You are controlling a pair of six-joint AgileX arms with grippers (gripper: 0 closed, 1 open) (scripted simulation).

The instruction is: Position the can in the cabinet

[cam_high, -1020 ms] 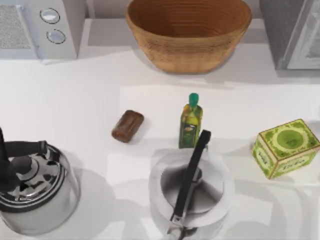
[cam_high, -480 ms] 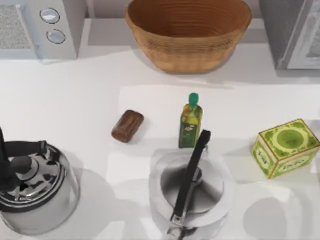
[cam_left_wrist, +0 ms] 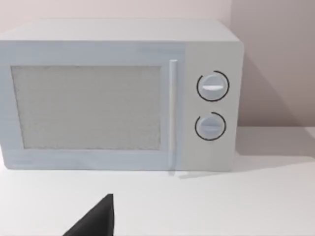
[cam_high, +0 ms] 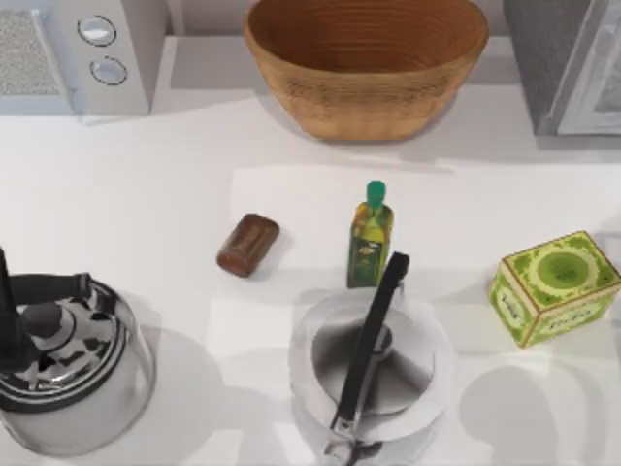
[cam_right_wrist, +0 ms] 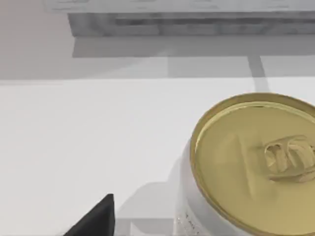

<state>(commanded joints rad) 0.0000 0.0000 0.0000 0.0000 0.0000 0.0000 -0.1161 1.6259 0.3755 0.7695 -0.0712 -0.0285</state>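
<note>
The can point(cam_high: 248, 245) stood upright on the desk, by the right gripper; neither gripper's finger state could be told.

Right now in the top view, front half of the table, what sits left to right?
kettle → small brown bar → olive-oil bottle → green box. The pot with the black handle sits below the bottle and overlaps it in the order, so I leave it out.

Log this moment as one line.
can: standing on table, untouched, by right gripper | cabinet: back right | left gripper: facing microwave | right gripper: by gold-lidded can
</note>
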